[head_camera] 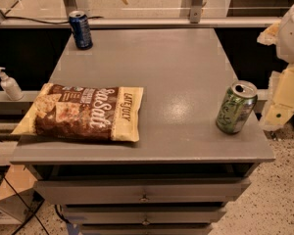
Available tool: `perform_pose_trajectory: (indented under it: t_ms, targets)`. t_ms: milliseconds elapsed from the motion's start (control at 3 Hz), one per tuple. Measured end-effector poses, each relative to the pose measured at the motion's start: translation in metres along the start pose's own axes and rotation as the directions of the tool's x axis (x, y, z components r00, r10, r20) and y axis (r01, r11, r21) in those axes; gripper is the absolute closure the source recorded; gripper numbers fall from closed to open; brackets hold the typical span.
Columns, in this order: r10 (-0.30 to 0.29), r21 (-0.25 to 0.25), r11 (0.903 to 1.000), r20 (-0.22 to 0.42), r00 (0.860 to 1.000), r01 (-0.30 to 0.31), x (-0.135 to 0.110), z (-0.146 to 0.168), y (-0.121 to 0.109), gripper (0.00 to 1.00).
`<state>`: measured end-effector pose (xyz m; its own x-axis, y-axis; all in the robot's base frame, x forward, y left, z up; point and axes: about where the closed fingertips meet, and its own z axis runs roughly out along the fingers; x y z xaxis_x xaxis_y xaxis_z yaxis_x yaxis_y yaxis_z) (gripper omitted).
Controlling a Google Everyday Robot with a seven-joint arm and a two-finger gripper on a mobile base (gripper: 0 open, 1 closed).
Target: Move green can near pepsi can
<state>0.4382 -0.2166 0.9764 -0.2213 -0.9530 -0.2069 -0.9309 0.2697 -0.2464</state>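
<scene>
The green can [236, 107] stands upright near the right front corner of the grey tabletop [176, 67]. Its sides are mottled green and white and its top is silver. The pepsi can [81, 30] is dark blue and stands upright at the far left corner of the tabletop, far from the green can. My gripper [280, 104] shows as cream-coloured parts at the right edge of the view, just off the table's right side. It is a short way to the right of the green can and does not touch it.
A large brown and yellow chip bag [83, 111] lies flat on the front left of the tabletop. A white pump bottle [9, 84] stands on a ledge to the left. Drawers [142, 192] sit under the tabletop. A rail runs behind the table.
</scene>
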Motion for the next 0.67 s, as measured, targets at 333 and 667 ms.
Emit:
perform_pose_trajectory:
  t_ms: [333, 667]
  targets:
    - [-0.002, 0.008, 1.0000, -0.007, 1.000, 0.002, -0.003, 0.001, -0.001, 0.00]
    - [0.019, 0.033, 0.9993, -0.040, 0.999, -0.018, -0.002, 0.019, -0.007, 0.00]
